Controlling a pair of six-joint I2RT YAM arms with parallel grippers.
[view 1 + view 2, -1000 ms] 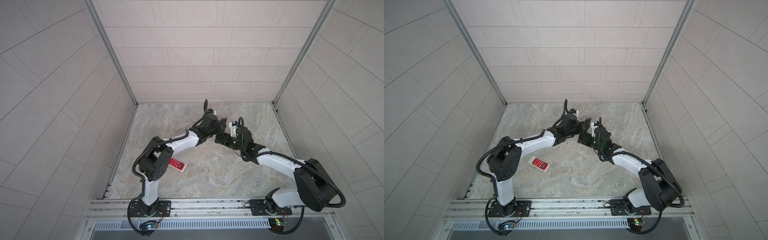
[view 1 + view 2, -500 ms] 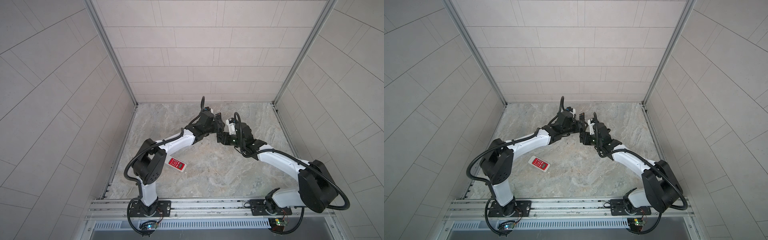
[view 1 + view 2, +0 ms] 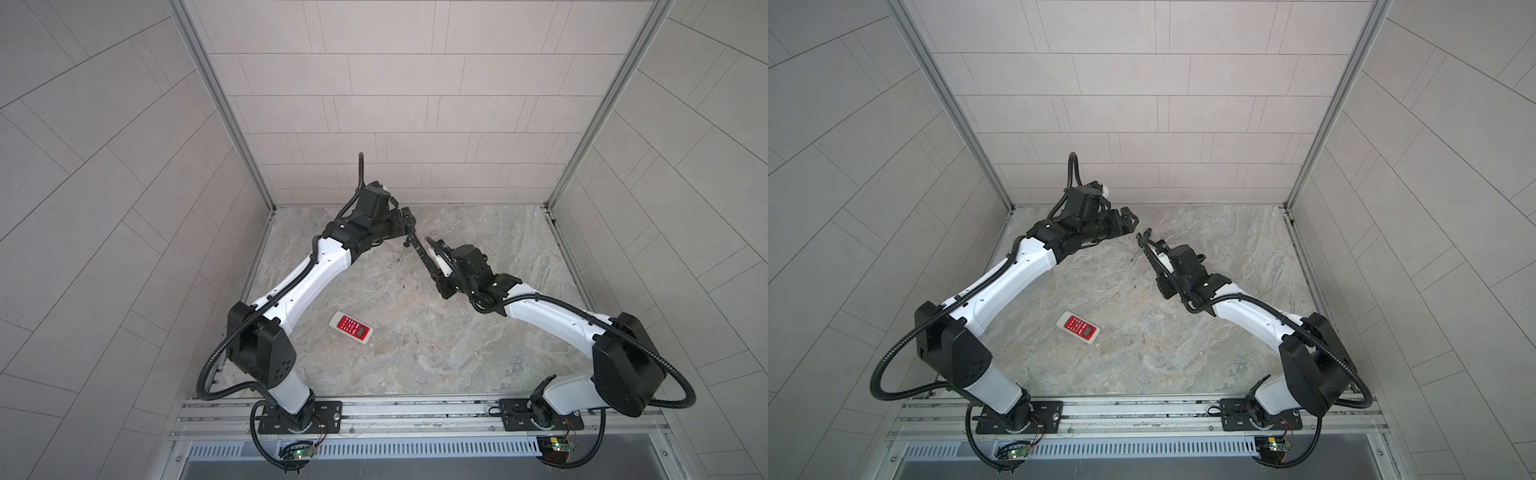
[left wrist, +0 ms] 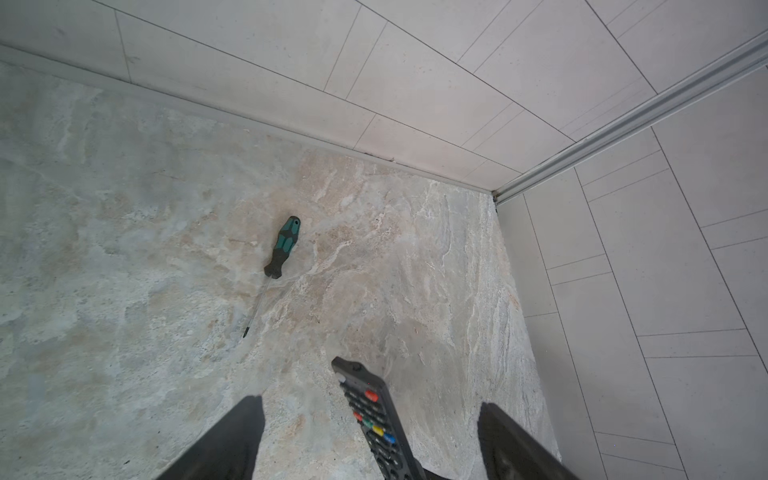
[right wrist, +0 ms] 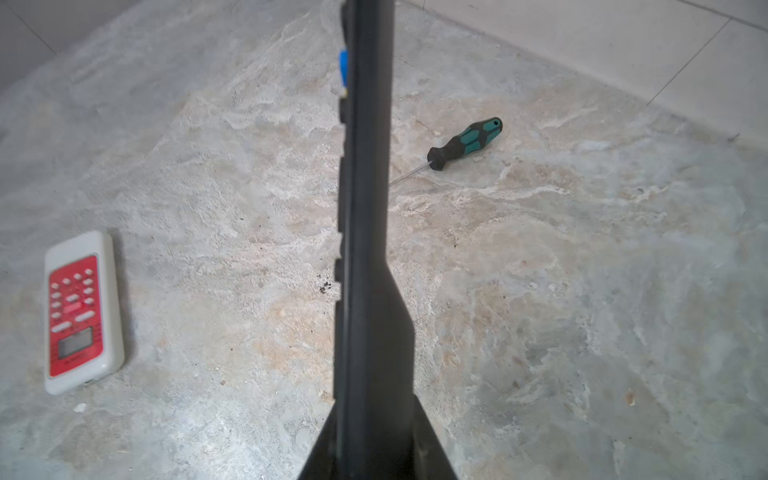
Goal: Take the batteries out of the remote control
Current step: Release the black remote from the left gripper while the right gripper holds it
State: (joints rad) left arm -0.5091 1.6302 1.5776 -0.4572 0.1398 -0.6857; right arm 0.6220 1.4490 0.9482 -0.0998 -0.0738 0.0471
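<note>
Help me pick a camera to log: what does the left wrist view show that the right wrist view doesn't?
Only left wrist: the button face of the black remote, seen between the fingers of the open left pincer. Only right wrist: the white remote, lying flat, and the black remote edge-on. Both: the black remote, the screwdriver and the table it lies on.

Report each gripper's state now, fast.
Left gripper: open, gripping nothing.
Right gripper: shut on the black remote.
</note>
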